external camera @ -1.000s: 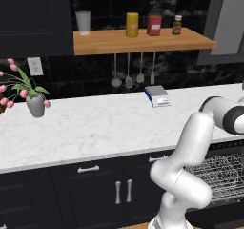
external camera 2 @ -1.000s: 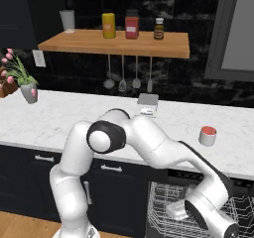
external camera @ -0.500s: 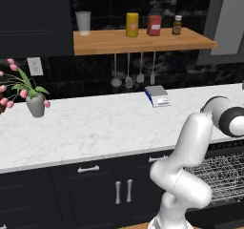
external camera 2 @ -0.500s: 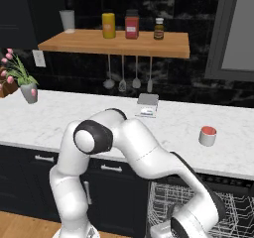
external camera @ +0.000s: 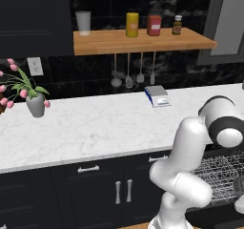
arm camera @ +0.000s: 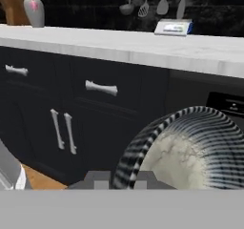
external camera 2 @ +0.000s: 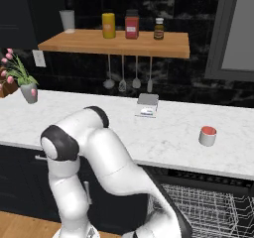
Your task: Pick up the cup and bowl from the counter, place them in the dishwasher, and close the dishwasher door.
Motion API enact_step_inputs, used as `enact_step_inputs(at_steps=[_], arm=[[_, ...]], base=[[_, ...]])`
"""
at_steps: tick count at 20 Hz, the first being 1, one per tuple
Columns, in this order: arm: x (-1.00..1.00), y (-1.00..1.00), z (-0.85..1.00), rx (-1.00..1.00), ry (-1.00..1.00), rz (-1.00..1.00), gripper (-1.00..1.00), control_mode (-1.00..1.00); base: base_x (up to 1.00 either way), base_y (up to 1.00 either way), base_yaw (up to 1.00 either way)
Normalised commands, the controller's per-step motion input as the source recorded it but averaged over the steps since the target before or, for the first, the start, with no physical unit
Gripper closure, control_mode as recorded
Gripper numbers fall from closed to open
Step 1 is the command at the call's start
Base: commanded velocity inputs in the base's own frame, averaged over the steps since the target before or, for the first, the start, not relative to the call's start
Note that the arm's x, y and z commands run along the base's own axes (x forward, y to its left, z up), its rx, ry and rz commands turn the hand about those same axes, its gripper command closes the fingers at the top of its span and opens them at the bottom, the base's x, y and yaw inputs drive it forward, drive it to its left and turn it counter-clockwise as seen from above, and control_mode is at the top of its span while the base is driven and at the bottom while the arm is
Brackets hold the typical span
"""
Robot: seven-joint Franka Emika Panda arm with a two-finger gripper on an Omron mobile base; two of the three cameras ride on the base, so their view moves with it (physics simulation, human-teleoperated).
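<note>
Progress stood near the midpoint, by my reading. Nearly closed, the claw [arm camera: 119, 179] pinched the rim of a striped bowl [arm camera: 188, 149], holding it on edge down at cabinet level, below the white marble tabletop [arm camera: 143, 49]. The dishwasher [external camera 2: 218, 212] stood open with its wire racks drawn out, and the arm reached low toward them, so the bowl looked about to be racked but not yet set down; whether it touched the rack could not be told. A small grey cup with a red top [external camera 2: 207, 136] sat alone on the tabletop, well apart from the scale [external camera 2: 147, 105]. Left to do, I judged: release the bowl, fetch the cup, load it, shut the door.
</note>
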Motion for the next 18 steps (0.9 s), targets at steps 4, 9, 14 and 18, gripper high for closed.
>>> enact_step_inputs(at_steps=[4, 9, 14, 18], arm=[[-0.01, 0.51, 0.07, -0.13, 0.18, -0.24, 1.00, -1.00], [0.15, 0.03, 0.36, -0.01, 0.13, -0.02, 1.00, -1.00], [0.49, 0.04, 0.05, -0.01, 0.16, 0.14, 1.00, -1.00], [0.64, 0.25, -0.23, -0.07, 0.14, 0.06, 1.00, -1.00]], base=[[0.00, 0.00, 0.00], [0.00, 0.00, 0.00], [0.00, 0.00, 0.00], [0.00, 0.00, 0.00]])
